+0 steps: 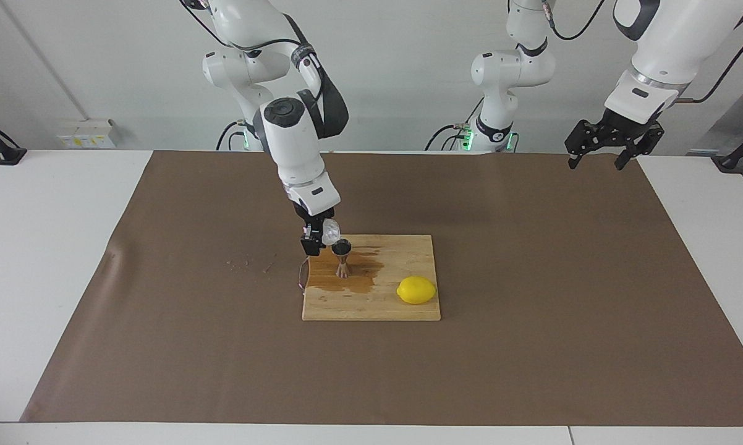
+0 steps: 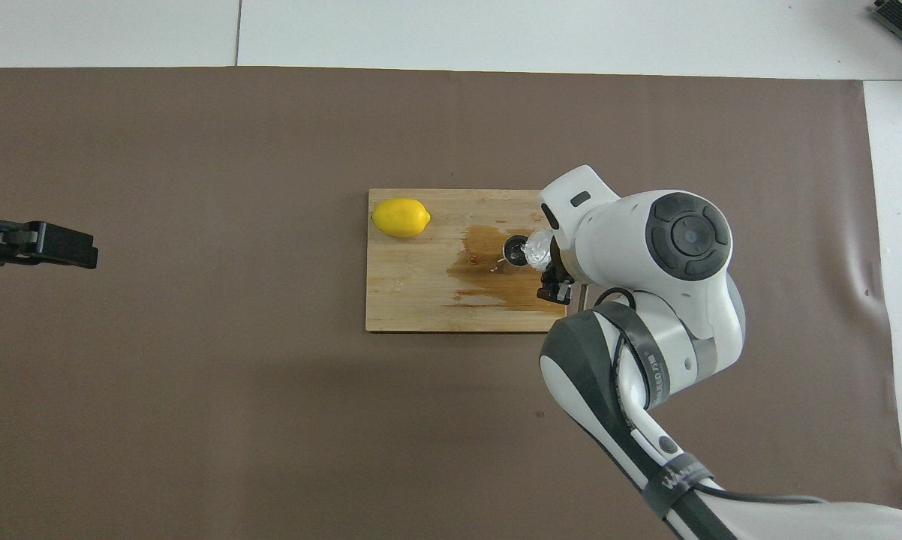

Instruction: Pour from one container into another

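A steel hourglass-shaped jigger (image 1: 343,258) stands upright on the wooden cutting board (image 1: 384,303), toward the right arm's end of it; it also shows in the overhead view (image 2: 515,250). My right gripper (image 1: 319,238) is shut on the small clear cup (image 1: 330,232) and holds it tilted over the jigger's rim; the cup also shows in the overhead view (image 2: 537,245). My left gripper (image 1: 612,143) waits raised over the left arm's end of the table, with its fingers apart and empty.
A yellow lemon (image 1: 416,290) lies on the board toward the left arm's end. A dark wet patch (image 1: 362,272) spreads on the board around the jigger. A brown mat (image 1: 532,346) covers the table.
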You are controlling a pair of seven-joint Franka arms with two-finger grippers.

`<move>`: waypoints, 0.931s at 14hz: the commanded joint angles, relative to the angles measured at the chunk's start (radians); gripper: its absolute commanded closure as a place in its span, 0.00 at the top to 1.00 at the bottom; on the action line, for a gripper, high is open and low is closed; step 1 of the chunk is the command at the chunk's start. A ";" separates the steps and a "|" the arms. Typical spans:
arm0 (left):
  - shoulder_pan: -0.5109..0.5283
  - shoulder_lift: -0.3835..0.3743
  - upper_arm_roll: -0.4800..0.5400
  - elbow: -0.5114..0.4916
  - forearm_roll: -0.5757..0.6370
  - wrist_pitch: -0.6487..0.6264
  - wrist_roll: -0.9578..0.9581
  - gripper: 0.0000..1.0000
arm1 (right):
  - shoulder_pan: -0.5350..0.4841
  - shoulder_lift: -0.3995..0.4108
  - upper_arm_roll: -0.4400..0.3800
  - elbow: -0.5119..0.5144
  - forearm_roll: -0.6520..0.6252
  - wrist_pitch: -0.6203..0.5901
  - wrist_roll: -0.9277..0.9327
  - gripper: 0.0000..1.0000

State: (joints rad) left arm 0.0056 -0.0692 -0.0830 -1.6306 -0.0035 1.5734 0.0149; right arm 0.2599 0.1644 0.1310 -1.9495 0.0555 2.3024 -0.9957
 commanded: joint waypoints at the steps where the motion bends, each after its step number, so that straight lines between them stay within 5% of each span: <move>1: -0.006 -0.031 0.008 -0.032 -0.012 -0.004 0.003 1.00 | -0.031 -0.009 0.009 0.000 0.087 0.015 -0.095 0.27; 8: -0.006 -0.031 0.008 -0.032 -0.012 -0.004 0.003 1.00 | -0.041 -0.009 0.010 -0.019 0.177 0.087 -0.190 0.26; 13: -0.006 -0.031 0.008 -0.032 -0.012 -0.004 0.003 1.00 | -0.093 -0.012 0.009 -0.029 0.416 0.103 -0.429 0.25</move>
State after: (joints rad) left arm 0.0056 -0.0692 -0.0830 -1.6306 -0.0035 1.5734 0.0149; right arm 0.2019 0.1645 0.1297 -1.9559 0.3839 2.3802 -1.3218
